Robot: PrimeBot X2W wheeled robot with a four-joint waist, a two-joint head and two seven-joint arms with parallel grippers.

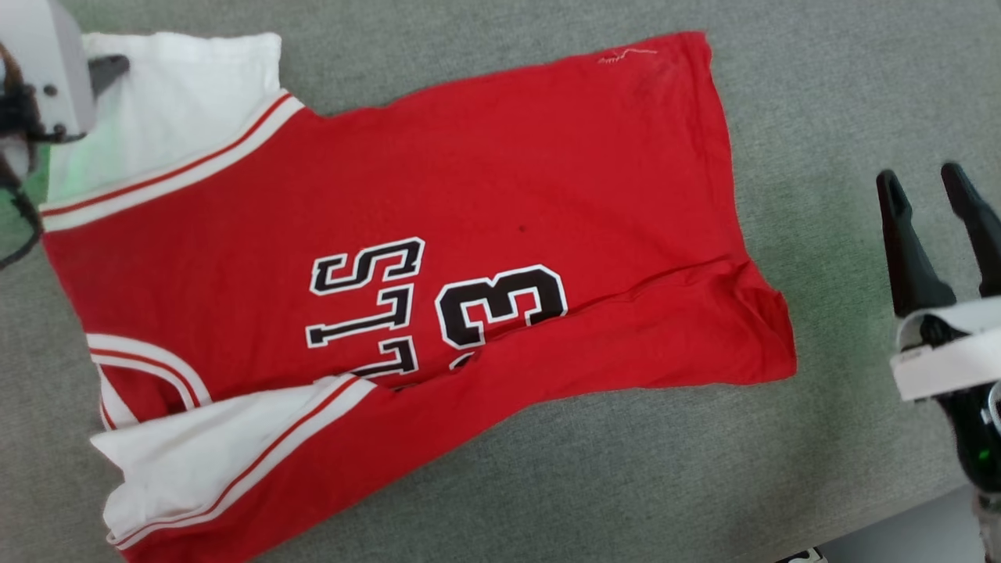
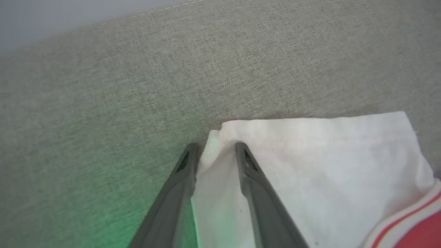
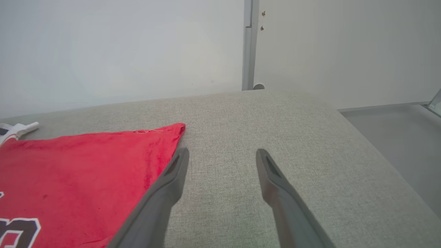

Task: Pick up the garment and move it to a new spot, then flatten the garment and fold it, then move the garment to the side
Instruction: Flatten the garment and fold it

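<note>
Two fingers [image 2: 187, 165] of the left gripper [image 2: 213, 148] are straddling a corner of the white sleeve [image 2: 327, 158] of the jersey [image 1: 469, 195], with cloth bunching between them; whether they are actually pinching it I cannot tell. The jersey is lying spread, number side up, on the grey cushion [image 1: 821, 109], its near edge folding over. The right gripper [image 1: 921, 173] is hovering near the hem, jaws spread wide, holding nothing.

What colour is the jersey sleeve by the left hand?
Plain white. That short sleeve of the red basketball jersey shows best in the left wrist view.
</note>
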